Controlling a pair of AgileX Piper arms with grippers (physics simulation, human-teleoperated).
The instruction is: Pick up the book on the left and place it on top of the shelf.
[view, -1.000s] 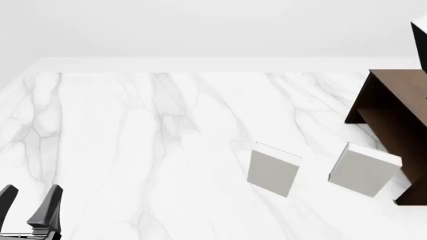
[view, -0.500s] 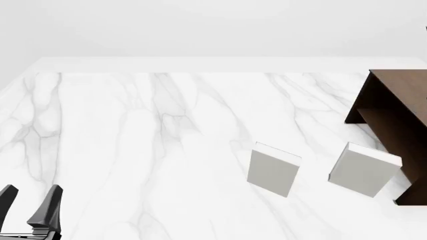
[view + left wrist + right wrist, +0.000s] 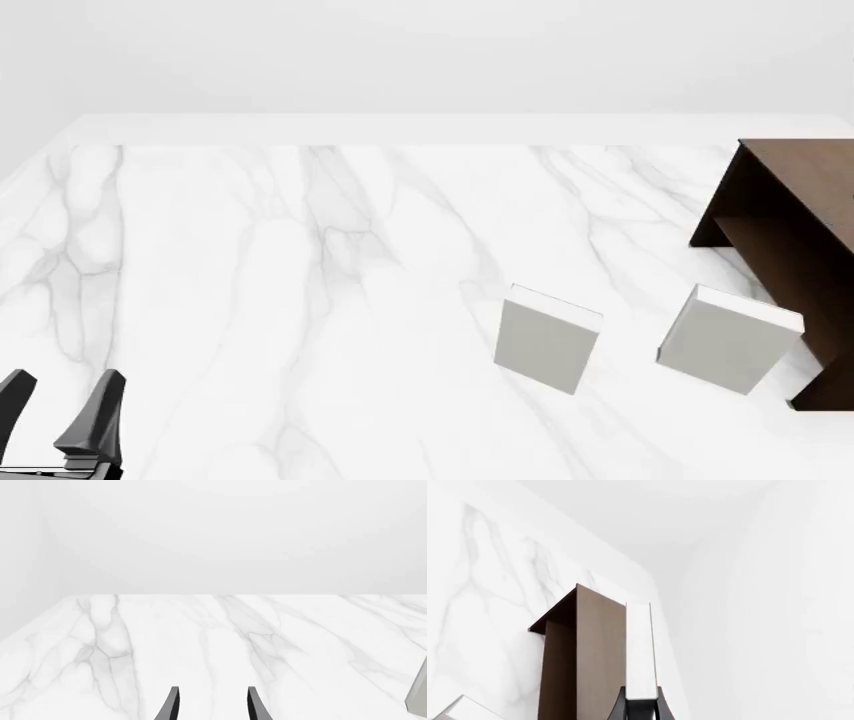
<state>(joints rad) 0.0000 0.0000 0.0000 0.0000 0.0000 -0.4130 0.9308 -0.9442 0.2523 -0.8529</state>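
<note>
The right gripper is seen only in its own wrist view, where its two dark fingers are closed against the sides of the book. The book is held edge-on, so that only its white page edge is shown, running straight out ahead from between the jaws. It is presented alongside the flat top of the shelf, the dark brown panel lying just to one side of the jaws; whether the book touches that panel cannot be told. In the front view the shelf is seen at the far right edge of the marble table, while neither the right gripper nor the book is shown there.

The left gripper is parked low over the near left corner of the table, its jaws spread apart with nothing between them. In the left wrist view the left gripper's fingertips are seen parted, and only bare marble lies ahead of them.

Two white-grey books are stood on the table near the shelf, well apart from both pairs of jaws.
</note>
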